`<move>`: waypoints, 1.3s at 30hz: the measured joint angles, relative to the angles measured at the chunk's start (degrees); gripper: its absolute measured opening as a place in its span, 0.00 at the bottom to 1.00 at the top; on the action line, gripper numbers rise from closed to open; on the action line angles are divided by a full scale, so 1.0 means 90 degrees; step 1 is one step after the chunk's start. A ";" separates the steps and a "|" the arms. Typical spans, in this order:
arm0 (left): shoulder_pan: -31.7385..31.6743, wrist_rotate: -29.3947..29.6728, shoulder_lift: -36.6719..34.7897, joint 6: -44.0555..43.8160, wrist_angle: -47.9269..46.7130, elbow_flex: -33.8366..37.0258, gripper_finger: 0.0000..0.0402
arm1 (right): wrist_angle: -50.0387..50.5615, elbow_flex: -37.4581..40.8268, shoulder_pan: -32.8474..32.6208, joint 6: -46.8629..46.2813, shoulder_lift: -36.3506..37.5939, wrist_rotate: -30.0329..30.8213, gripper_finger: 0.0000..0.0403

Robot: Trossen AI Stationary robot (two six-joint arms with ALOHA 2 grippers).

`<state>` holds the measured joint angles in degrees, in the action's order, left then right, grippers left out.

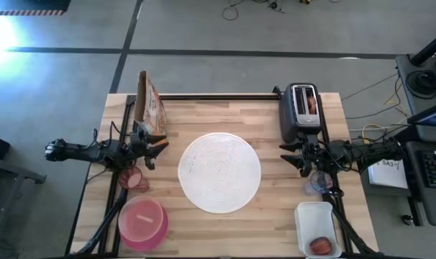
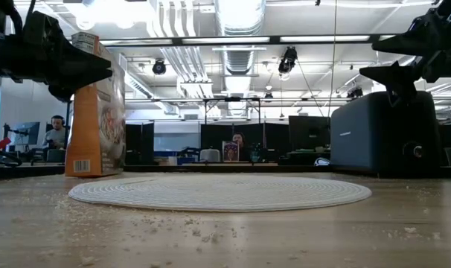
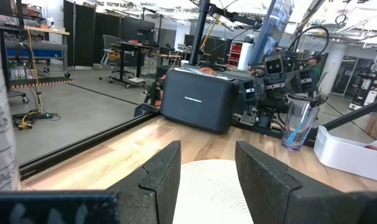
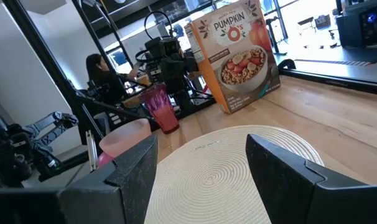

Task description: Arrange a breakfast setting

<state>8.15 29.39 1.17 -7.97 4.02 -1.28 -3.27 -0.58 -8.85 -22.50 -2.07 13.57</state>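
STATE: my left pincer (image 1: 155, 150) and right pincer (image 1: 293, 157) both released, flanking the large round white placemat (image 1: 219, 173) at surface centre | HANDLING: placemat looks flat, thin, flexible; grip at edge | pink translucent tumbler (image 1: 134, 178) left of placemat: light, slippery.

Light wood table (image 1: 275, 201), matt; ribbed white placemat (image 1: 219, 173); glossy dark toaster (image 3: 200, 99); translucent pink tumbler (image 4: 160, 111).

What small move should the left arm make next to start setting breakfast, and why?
Probably turn the open left gripper toward the cereal box just beside it. The round white woven mat lies bare, both grippers hover open and empty, and that box is the nearest piece to the left arm.
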 joint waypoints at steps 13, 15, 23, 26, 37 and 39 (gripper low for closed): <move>0.0002 0.0518 -0.0002 -0.0001 0.0100 -0.0001 0.34 | 0.0000 0.0000 -0.0002 0.0000 0.0000 -0.0001 0.58; 0.0002 0.0580 -0.0002 0.0001 0.0113 0.0000 0.34 | 0.0000 0.0000 -0.0001 0.0000 0.0000 0.0001 0.58; -0.0001 0.1003 -0.0002 0.0001 0.0253 0.0000 0.37 | 0.0000 0.0000 0.0000 -0.0001 0.0000 0.0000 0.58; 0.0001 0.1020 -0.0002 0.0005 0.0478 -0.0001 0.42 | 0.0000 0.0000 -0.0001 0.0000 0.0000 0.0001 0.58; 0.0001 0.0868 -0.0002 -0.0566 0.1240 0.0001 0.57 | 0.0000 0.0000 0.0000 0.0000 0.0000 0.0002 0.58; -0.0001 0.0763 -0.0002 -0.0696 0.1266 0.0001 0.57 | 0.0000 0.0000 0.0001 0.0000 0.0000 -0.0001 0.58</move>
<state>8.14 36.25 1.15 -14.24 15.41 -1.28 -3.27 -0.58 -8.84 -22.50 -2.07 13.56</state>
